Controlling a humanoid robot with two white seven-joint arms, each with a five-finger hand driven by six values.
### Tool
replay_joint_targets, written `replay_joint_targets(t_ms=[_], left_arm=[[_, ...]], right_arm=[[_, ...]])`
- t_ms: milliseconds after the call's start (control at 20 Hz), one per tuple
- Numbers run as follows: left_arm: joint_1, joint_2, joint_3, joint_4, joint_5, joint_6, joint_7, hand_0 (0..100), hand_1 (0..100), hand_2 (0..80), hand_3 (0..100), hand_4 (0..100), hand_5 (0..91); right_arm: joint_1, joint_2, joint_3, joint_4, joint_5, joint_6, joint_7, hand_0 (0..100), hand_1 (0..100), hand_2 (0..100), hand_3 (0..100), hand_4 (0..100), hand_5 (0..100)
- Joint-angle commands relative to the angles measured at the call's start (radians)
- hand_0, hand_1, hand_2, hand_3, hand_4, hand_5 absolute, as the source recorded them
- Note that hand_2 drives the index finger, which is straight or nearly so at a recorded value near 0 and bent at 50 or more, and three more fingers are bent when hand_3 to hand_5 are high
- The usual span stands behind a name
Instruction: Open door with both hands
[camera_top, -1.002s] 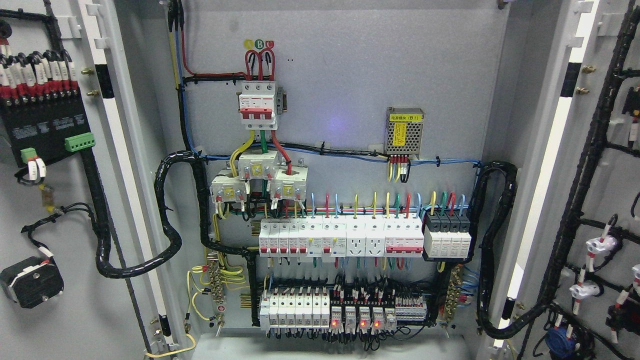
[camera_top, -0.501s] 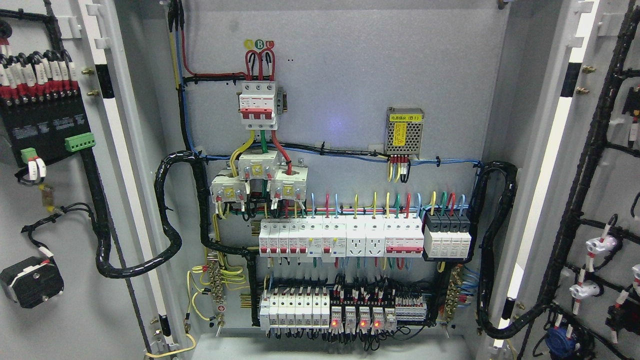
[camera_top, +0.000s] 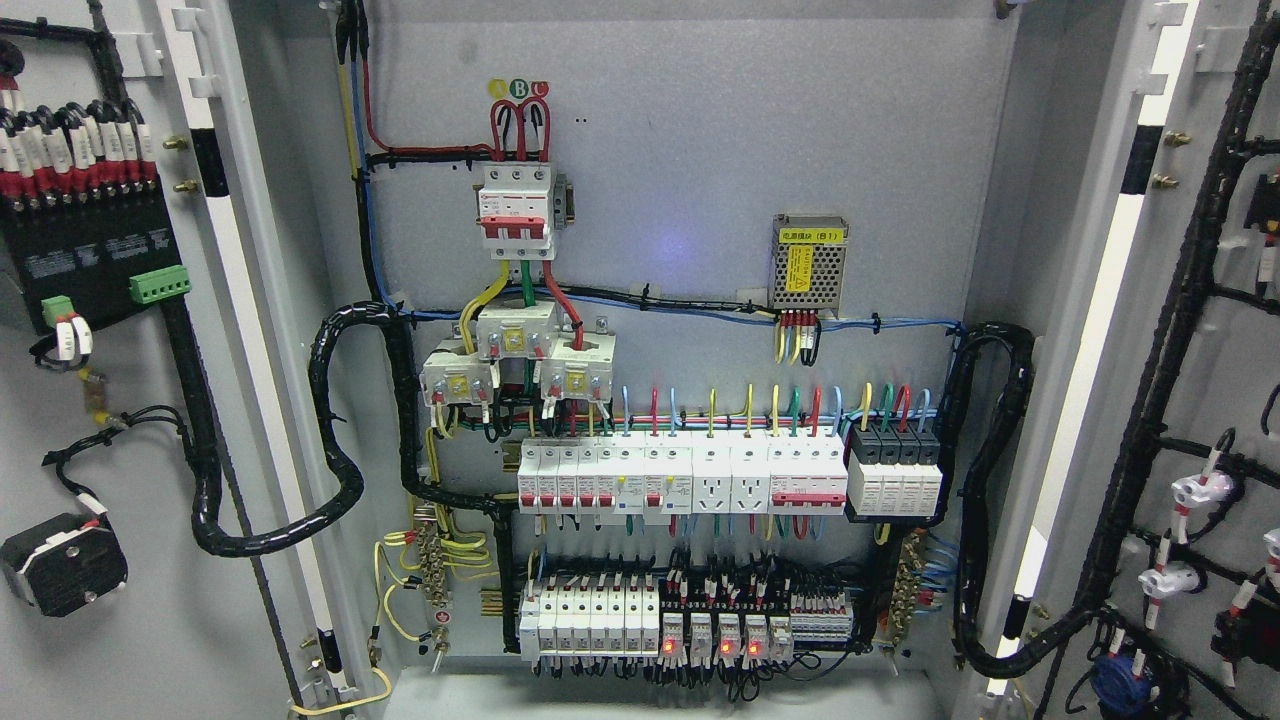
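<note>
Head view, so both doors are swung wide open: left door (camera_top: 130, 420) fills the left edge, right door (camera_top: 1200, 380) the right edge, each with black wiring on its inner face. No robot hands or fingers anywhere in shot, so can't tell if they're open or closed or where they sit relative to the doors. Further back between the doors, the cabinet's backplate (camera_top: 700, 150) carries rows of breakers (camera_top: 680, 478), a red-handled main switch (camera_top: 516, 210) and a small power supply (camera_top: 810, 262).
</note>
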Motion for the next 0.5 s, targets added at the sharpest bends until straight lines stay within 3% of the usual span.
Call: replay_joint_targets(t_ms=[0, 451], left_arm=[[-0.019, -0.021, 0.009, 0.087, -0.003, 0.026, 0.001, 0, 0, 0.0, 0, 0, 0.0], [-0.022, -0.021, 0.009, 0.085, -0.001, 0.06, 0.001, 0, 0, 0.0, 0, 0, 0.0]], right_arm=[[-0.002, 0.044, 0.023, 0.118, 0.031, 0.017, -0.031, 0, 0, 0, 0, 0, 0], [-0.016, 0.053, 0.037, 0.153, 0.064, 0.047, -0.071, 0, 0, 0, 0, 0, 0]])
